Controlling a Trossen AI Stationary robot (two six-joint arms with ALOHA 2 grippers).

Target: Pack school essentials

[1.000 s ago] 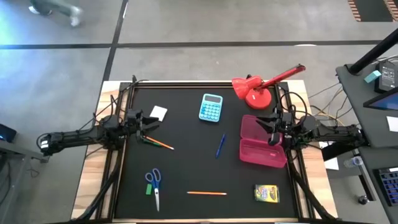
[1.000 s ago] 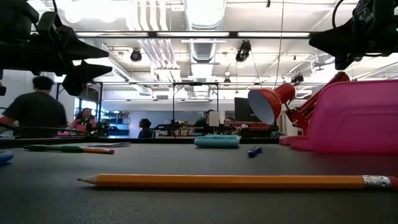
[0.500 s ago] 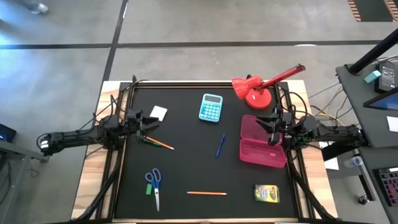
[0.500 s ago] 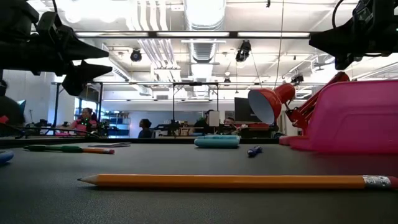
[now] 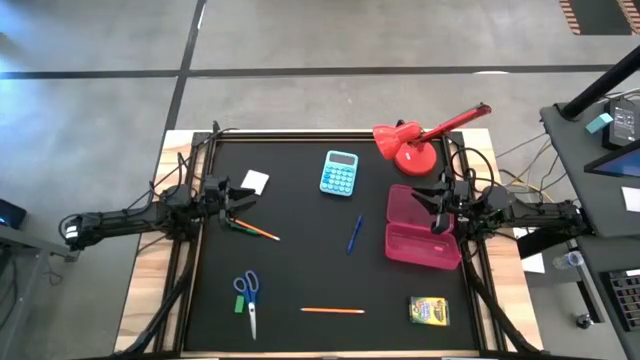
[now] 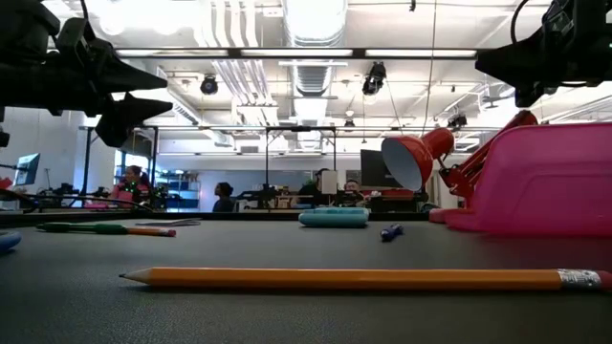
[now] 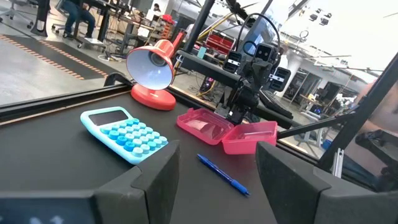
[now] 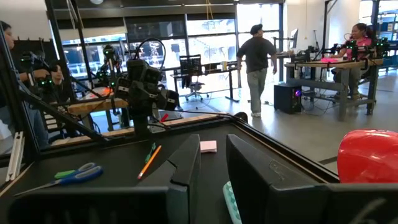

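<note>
An open pink pencil case [image 5: 420, 230] lies at the table's right side. My right gripper [image 5: 437, 208] hovers over it, open a little and empty. My left gripper [image 5: 243, 200] hovers open at the table's left, just beyond an orange and a green pencil [image 5: 252, 230] and near the white square [image 5: 255, 182]. Flat on the table lie a blue pen [image 5: 354, 235] at the middle, another orange pencil [image 5: 333, 311] near the front, blue-handled scissors [image 5: 248, 302] with a green block [image 5: 239, 303] beside them, and the crayon box [image 5: 429, 311] at the right front.
A light blue calculator [image 5: 339, 172] lies at the far middle of the table. A red desk lamp [image 5: 415, 145] stands behind the pencil case. A raised black rim [image 5: 300, 135] runs around the mat. People and desks show in the room beyond.
</note>
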